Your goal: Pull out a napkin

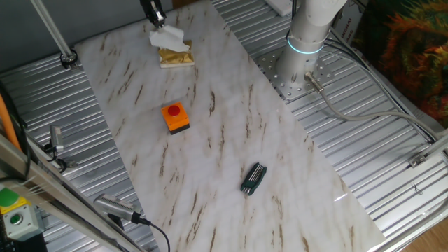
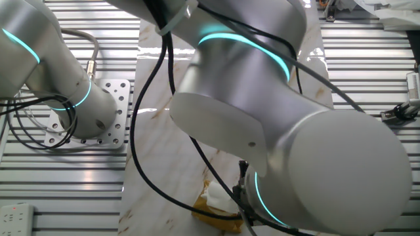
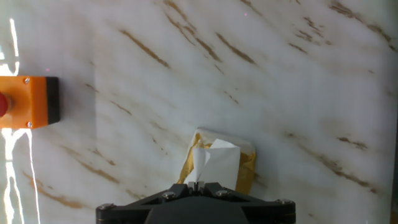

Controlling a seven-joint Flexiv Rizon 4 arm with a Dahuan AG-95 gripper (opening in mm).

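Observation:
A white napkin (image 1: 168,38) sticks up out of the tan-gold flat block (image 1: 176,57) at the far end of the marble table. My gripper (image 1: 157,19) is just above the block, its fingers closed on the napkin's top. In the hand view the gripper (image 3: 201,184) sits at the bottom edge, shut on the upright white napkin (image 3: 214,163), with the tan-gold block (image 3: 247,168) beneath it. In the other fixed view the arm hides most of the scene; only a bit of napkin (image 2: 215,193) and block (image 2: 213,215) shows.
An orange box with a red button (image 1: 175,117) stands mid-table; it also shows in the hand view (image 3: 30,102) at the left edge. A dark multi-tool (image 1: 253,178) lies nearer the front. The arm's base (image 1: 306,42) stands to the right on ribbed metal.

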